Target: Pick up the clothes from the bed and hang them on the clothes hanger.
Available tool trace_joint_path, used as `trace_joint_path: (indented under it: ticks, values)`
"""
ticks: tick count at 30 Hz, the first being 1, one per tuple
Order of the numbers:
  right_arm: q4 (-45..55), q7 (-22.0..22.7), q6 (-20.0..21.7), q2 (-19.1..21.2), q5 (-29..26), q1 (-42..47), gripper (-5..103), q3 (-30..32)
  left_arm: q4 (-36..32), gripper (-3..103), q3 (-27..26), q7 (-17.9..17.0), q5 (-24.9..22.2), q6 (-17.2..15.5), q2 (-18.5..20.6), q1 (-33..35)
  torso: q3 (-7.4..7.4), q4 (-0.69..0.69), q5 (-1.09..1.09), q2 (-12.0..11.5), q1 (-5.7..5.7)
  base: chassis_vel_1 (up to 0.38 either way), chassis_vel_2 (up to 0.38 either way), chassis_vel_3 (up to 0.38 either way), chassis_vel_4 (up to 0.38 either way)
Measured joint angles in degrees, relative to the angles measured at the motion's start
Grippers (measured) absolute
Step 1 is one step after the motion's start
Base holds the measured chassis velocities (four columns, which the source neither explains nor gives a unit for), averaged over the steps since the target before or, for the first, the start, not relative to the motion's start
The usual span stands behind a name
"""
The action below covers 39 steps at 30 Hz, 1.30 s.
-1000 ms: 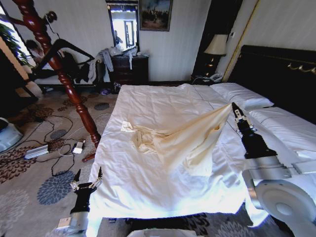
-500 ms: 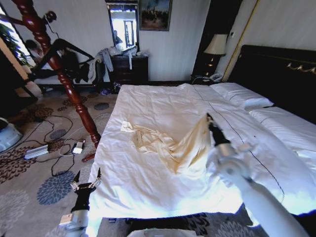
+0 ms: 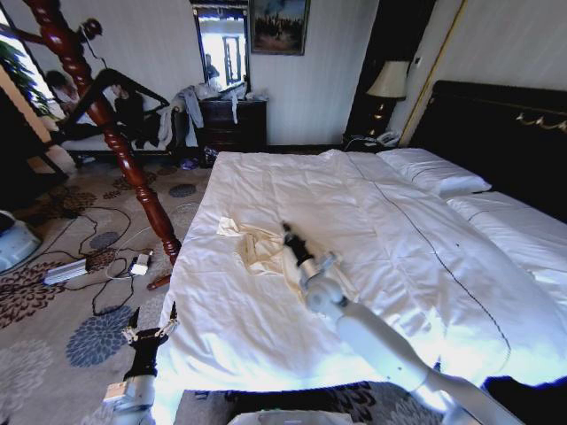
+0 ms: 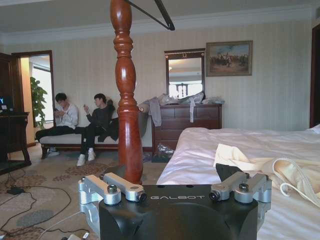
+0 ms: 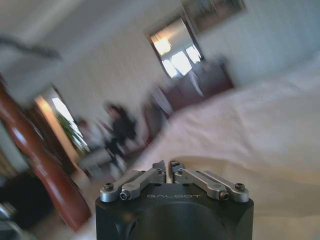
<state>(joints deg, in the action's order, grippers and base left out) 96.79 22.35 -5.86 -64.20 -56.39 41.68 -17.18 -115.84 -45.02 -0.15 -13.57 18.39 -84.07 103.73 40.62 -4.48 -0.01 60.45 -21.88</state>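
The right gripper [image 3: 287,232] had its fingers [image 5: 165,169] pressed together at the tips, low over the cream garment [image 3: 257,251] that lay crumpled on the white duvet of the bed [image 3: 399,230], though whether any cloth was pinched between them I could not tell. The left gripper [image 3: 148,328] hung beside the foot corner of the bed above the patterned carpet [image 3: 89,341], its fingers [image 4: 122,186] spread wide and holding nothing. The black clothes hanger [image 3: 120,84] hung high on the red wooden post [image 3: 115,133], well apart from the garment.

bed [image 3: 266,336] (white duvet): cream garment [image 3: 257,248] crumpled
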Motion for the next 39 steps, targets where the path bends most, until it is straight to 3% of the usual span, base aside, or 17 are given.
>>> trace_joint_path:
  ticks: [1, 4, 5, 7, 10, 13, 14, 16, 17, 19, 23, 28, 35, 38, 39]
  values:
    - [0.11, 2.87, 2.55, -0.55, 0.46, 0.47, 8, -0.37, 0.02, 100, 0.08, 0.00, 0.07, 0.00, -0.03, 0.00, 0.00, 0.01, 0.00, 0.00, 0.00, 0.000, 0.000, 0.000, 0.000]
    - [3.01, 11.11, 10.35, -1.73, -0.88, 1.79, 24, -0.27, 0.12, 100, 0.13, 0.00, 0.17, 0.00, 0.03, 0.09, -0.01, 0.01, 0.01, 0.00, 0.00, 0.000, 0.000, 0.000, 0.000]
    - [3.01, 11.11, 10.35, -1.73, -0.88, 1.79, 24, -0.27, 0.12, 100, 0.13, 0.00, 0.17, 0.00, 0.03, 0.09, -0.01, 0.01, 0.01, 0.00, 0.00, 0.000, 0.000, 0.000, 0.000]
    - [4.78, 12.70, 11.73, -1.80, -0.65, 2.72, 35, 0.79, 0.34, 100, 0.11, -0.04, 0.18, 0.04, 0.18, 0.08, -0.01, 0.02, 0.00, 0.00, 0.01, 0.000, 0.000, 0.000, 0.000]
    - [5.62, 10.10, 9.02, -1.14, 1.90, 3.72, 40, 2.35, 0.43, 100, 0.13, -0.06, 0.18, 0.08, 0.26, 0.00, -0.01, 0.02, 0.01, 0.00, 0.01, 0.000, 0.000, 0.000, 0.000]
    - [6.71, -1.01, -1.29, 1.89, 4.39, 5.98, 56, 6.14, 0.58, 100, 0.50, -0.07, 0.31, 0.10, 0.35, -0.17, -0.01, 0.01, 0.01, 0.01, 0.01, 0.000, 0.000, 0.000, 0.000]
    - [6.71, -1.01, -1.29, 1.89, 4.39, 5.98, 56, 6.14, 0.58, 100, 0.50, -0.07, 0.31, 0.10, 0.35, -0.17, -0.01, 0.01, 0.01, 0.01, 0.01, 0.000, 0.000, 0.000, 0.000]
    - [6.78, -4.54, -3.63, 3.75, 4.65, 7.71, 67, 8.75, 0.70, 100, 0.73, -0.07, 0.39, 0.10, 0.41, -0.29, -0.01, 0.03, 0.02, 0.01, 0.01, 0.000, 0.000, 0.000, 0.000]
    - [7.10, -4.11, -3.50, 4.79, 4.47, 8.88, 72, 10.25, 0.70, 100, 0.81, -0.07, 0.43, 0.11, 0.44, -0.34, -0.01, 0.02, 0.02, 0.01, 0.01, 0.000, 0.000, 0.000, 0.000]
    - [7.81, -2.03, -2.20, 6.05, 4.46, 10.37, 72, 11.90, 0.70, 100, 0.87, -0.06, 0.44, 0.12, 0.47, -0.37, -0.01, 0.03, 0.03, 0.01, 0.00, 0.000, 0.000, 0.000, 0.000]
    - [14.15, 6.50, 7.50, 13.15, 7.99, 20.73, 93, 19.54, 0.92, 100, 0.72, -0.06, 0.34, 0.46, 0.87, -0.49, -0.01, 0.00, 0.03, 0.01, 0.01, 0.000, 0.000, 0.000, 0.000]
    - [21.45, 10.08, 11.50, 17.65, 8.99, 31.09, 100, 23.39, 1.45, 100, 1.09, -0.09, 0.41, 0.79, 0.73, -0.85, -0.01, 0.00, 0.01, 0.01, 0.01, 0.000, 0.000, 0.000, 0.000]
    - [26.23, 13.22, 12.93, 17.15, 9.38, 39.09, 102, 24.48, 1.07, 100, 2.34, -0.04, 1.40, 0.80, -0.01, -1.30, -0.01, 0.02, 0.02, 0.01, 0.01, 0.000, 0.000, 0.000, 0.000]
    - [27.31, 13.83, 13.12, 16.74, 9.80, 42.31, 88, 24.49, 0.68, 100, 2.18, -0.04, 1.44, 0.79, 0.06, -0.98, -0.01, 0.01, 0.01, 0.01, 0.01, 0.000, 0.000, 0.000, 0.000]
    - [27.31, 13.83, 13.12, 16.74, 9.80, 42.31, 88, 24.49, 0.68, 100, 2.18, -0.04, 1.44, 0.79, 0.06, -0.98, -0.01, 0.01, 0.01, 0.01, 0.01, 0.000, 0.000, 0.000, 0.000]
